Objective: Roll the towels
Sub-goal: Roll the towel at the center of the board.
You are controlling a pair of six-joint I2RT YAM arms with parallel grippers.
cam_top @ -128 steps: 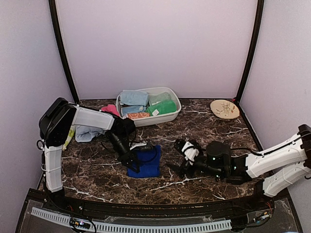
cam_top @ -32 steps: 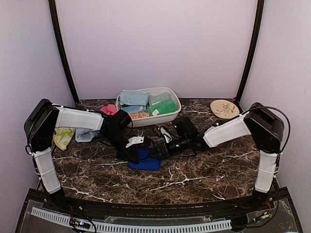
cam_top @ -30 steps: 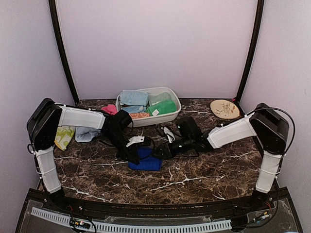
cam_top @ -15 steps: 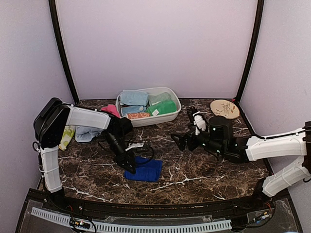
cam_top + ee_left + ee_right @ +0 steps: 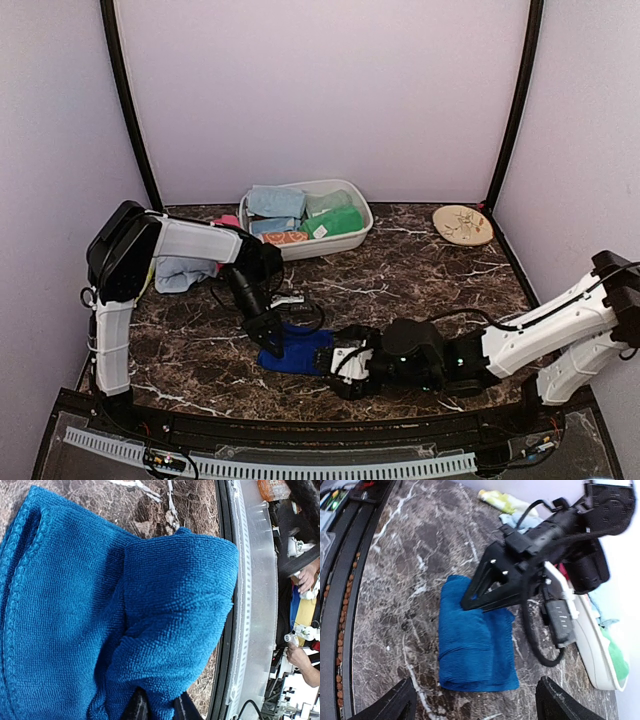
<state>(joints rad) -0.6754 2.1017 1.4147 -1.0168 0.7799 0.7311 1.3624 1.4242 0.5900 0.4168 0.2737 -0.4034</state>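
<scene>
A royal blue towel lies folded on the marble table, front centre. My left gripper is down on its left edge; in the left wrist view the left gripper is shut on a fold of the towel. My right gripper is low at the towel's right end, wide open and empty. In the right wrist view the right gripper faces the towel, with the left gripper on its far edge. A pale blue towel lies at the left, a pink one behind it.
A white oval tub at the back centre holds pale blue and green towels; it also shows in the right wrist view. A round tan plate lies at the back right. A black rail runs along the table's front edge.
My right arm has moved from mid-table a little forward and left, just right of the royal blue towel. My left gripper has stayed on the towel, shifting slightly.
</scene>
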